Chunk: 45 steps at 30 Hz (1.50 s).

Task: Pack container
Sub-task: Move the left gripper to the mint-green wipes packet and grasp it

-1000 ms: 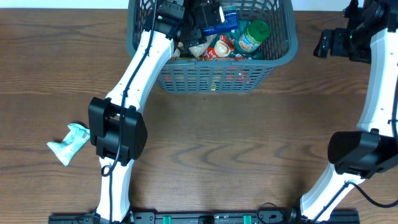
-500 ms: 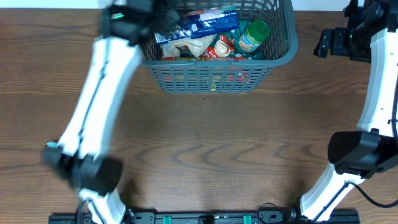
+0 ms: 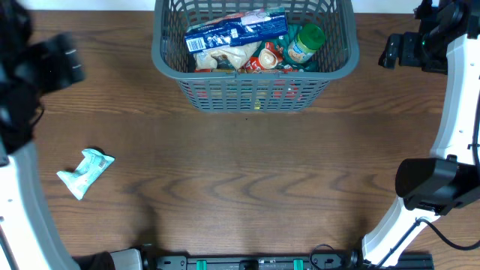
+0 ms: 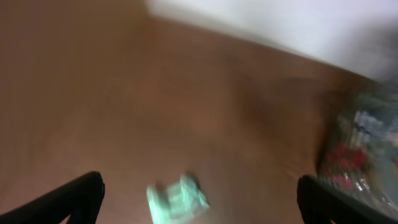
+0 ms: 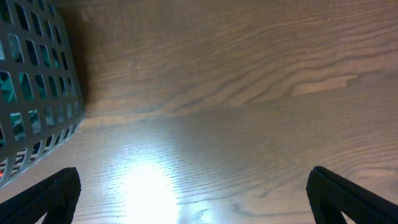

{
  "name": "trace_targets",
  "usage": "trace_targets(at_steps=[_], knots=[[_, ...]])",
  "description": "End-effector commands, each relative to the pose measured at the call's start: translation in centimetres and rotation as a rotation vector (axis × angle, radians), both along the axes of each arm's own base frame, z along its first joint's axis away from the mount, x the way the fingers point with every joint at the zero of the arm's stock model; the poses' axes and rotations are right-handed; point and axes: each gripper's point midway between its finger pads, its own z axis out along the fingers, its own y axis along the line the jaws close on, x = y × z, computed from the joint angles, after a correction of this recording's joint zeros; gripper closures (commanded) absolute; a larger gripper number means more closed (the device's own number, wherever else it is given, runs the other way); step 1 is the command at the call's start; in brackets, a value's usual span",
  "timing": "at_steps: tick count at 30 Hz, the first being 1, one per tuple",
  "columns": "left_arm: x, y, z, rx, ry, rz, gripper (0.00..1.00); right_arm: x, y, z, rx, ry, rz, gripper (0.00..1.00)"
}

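The dark grey lattice container [image 3: 169,56] stands at the table's far middle. It holds a blue packet [image 3: 236,31], a beige bag, red packets and a green-lidded jar [image 3: 304,43]. A pale green packet [image 3: 85,172] lies on the table at the left; it shows blurred in the left wrist view [image 4: 178,197]. My left gripper [image 4: 199,208] is open and empty, high over the left side of the table. My right gripper [image 5: 196,199] is open and empty over bare table right of the container [image 5: 37,93].
The right arm [image 3: 457,97] stands along the right edge, its head at the far right. The left arm [image 3: 22,112] is blurred along the left edge. The wooden table [image 3: 247,187] lies between them.
My left arm has let go of the blue packet in the container and swung fast out to the far left. The blue packet now lies on top inside. The right arm has not moved.
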Motion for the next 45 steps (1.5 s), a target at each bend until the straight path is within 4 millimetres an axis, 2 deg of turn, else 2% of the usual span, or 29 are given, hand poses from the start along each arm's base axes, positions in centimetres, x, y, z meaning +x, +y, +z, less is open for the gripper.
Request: trace_targets(at_steps=[1,4,7,9,11,18,23,28,33,42,45], knots=[[-3.0,3.5,-3.7,-0.322,-0.109,0.651,0.01,0.0,-0.1,-0.4,0.002,0.011,0.009,0.01],[-4.5,4.1,-7.3,-0.469,-0.110,0.940,0.01,0.1,0.2,-0.4,0.012,0.009,0.014,0.01],[-5.5,4.1,-11.9,-0.586,-0.128,1.276,0.02,0.2,0.6,-0.4,0.038,0.005,0.023,0.01],[-6.1,3.8,-14.6,-0.619,-0.140,1.449,0.01,0.1,0.7,-0.4,0.041,0.006,0.024,0.01],[-6.3,3.8,-17.2,-0.628,-0.144,1.552,0.01,0.1,0.7,-0.4,0.041,0.006,0.024,0.01],[-5.4,4.1,-25.2,-0.627,-0.137,1.594,0.01,0.1,0.7,-0.4,0.041,0.007,0.024,0.01],[-4.9,3.3,-30.5,-0.724,-0.127,1.630,0.02,-0.1,0.7,-0.5,0.042,0.015,0.024,0.01],[-5.5,3.3,-34.0,-0.731,-0.097,1.656,0.01,-0.1,0.7,-0.5,0.043,0.018,0.024,0.01],[-6.5,3.3,-36.3,-0.703,-0.042,1.695,0.01,-0.2,0.8,-0.5,0.043,0.021,0.024,0.01],[-7.6,3.1,-39.0,-0.647,0.064,1.739,0.00,-0.4,0.8,-0.6,0.042,0.031,0.031,0.01],[-8.0,3.1,-39.7,-0.625,0.089,1.748,0.04,-0.6,0.8,-0.7,0.044,0.037,0.031,0.01]])
